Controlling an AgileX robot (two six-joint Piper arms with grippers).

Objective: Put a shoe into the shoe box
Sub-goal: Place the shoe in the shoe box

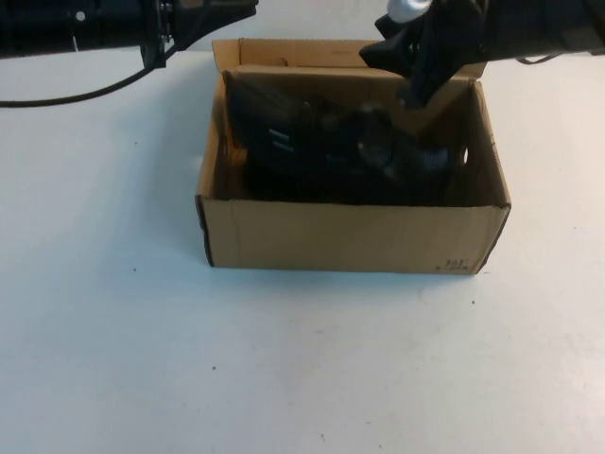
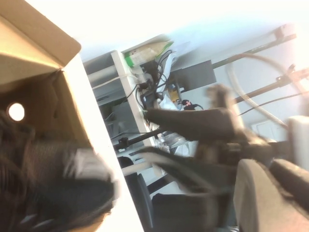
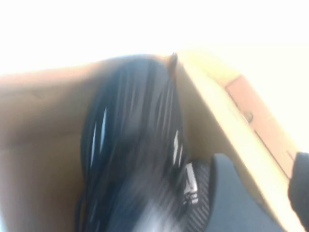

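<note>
The brown cardboard shoe box (image 1: 350,236) stands open in the middle of the table. Black sneakers lie inside it: one shoe (image 1: 302,147) leans against the back left, and a second dark shoe (image 1: 402,161) fills the right side. My right gripper (image 1: 421,90) hangs over the box's back right rim. In the right wrist view it (image 3: 263,169) is open, with both fingers still in the air above the box. My left gripper (image 1: 222,14) is raised behind the box's back left corner. Its fingers (image 2: 260,193) are together and empty.
The box's hinged lid flap (image 1: 284,52) lies back behind the box. White table (image 1: 95,284) surrounds the box on all sides. The left wrist view shows the box (image 2: 29,48), the shoe (image 2: 58,183), and lab shelving (image 2: 145,67) with cables beyond the table.
</note>
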